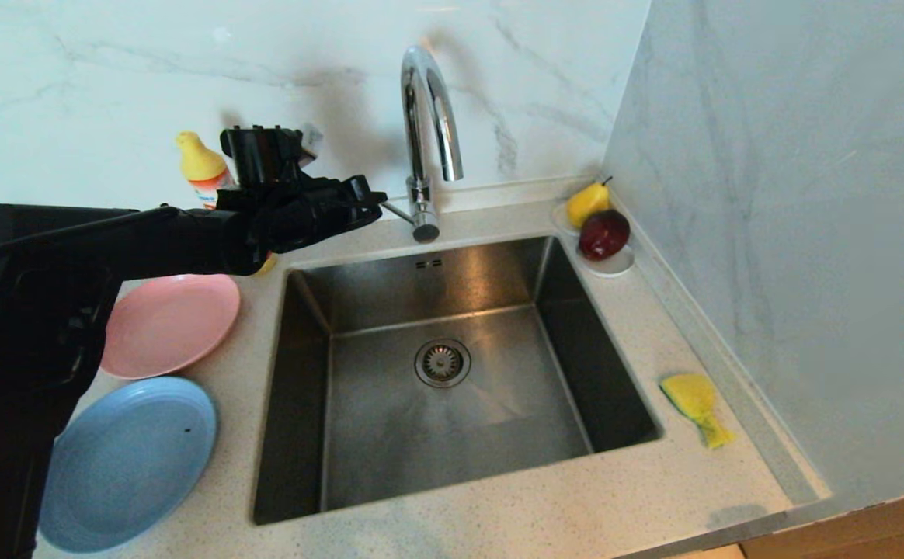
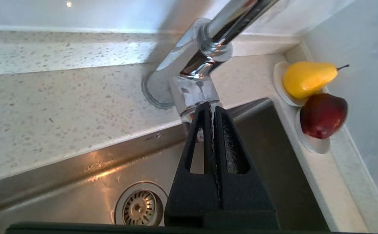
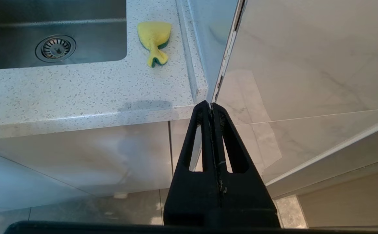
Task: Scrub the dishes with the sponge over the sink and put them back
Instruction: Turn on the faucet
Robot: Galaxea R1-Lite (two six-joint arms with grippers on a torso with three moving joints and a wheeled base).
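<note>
brushed stainless-steel square sink [image 1: 359,435] fills the middle of a pale speckled stone countertop [image 1: 498,512], its round metal drain strainer [image 1: 442,362] at the centre. at twelve o'clock of the basin rises the tall chrome arched tap [image 1: 429,116], with its side lever [image 1: 399,211] pointing toward the black left gripper [image 1: 366,200]. at ten o'clock, against the white marbled wall [image 1: 71,85], stands a yellow-capped squeeze bottle [image 1: 202,169], partly hidden behind the arm. at two o'clock a yellow pear [image 1: 588,203] and a dark red apple [image 1: 604,234] sit touching on small white saucers [image 1: 611,266]. the crumpled yellow sponge with a green scouring face [image 1: 697,407] lies on the counter at four o'clock, just beside the basin's rim. the round pink plastic plate [image 1: 168,324] lies at nine o'clock and the larger pale-blue plastic plate [image 1: 130,462] at eight o'clock, their edges almost meeting; the left arm reaches level above the pink one.

the left gripper hovers just beside the tap base, fingers pressed together with nothing between them, tips near the lever. the right gripper [image 3: 211,107] hangs above and just past the counter's front corner, also closed and empty, beside a pale grey side wall [image 1: 794,233] and white cabinet fronts [image 3: 78,159].
</note>
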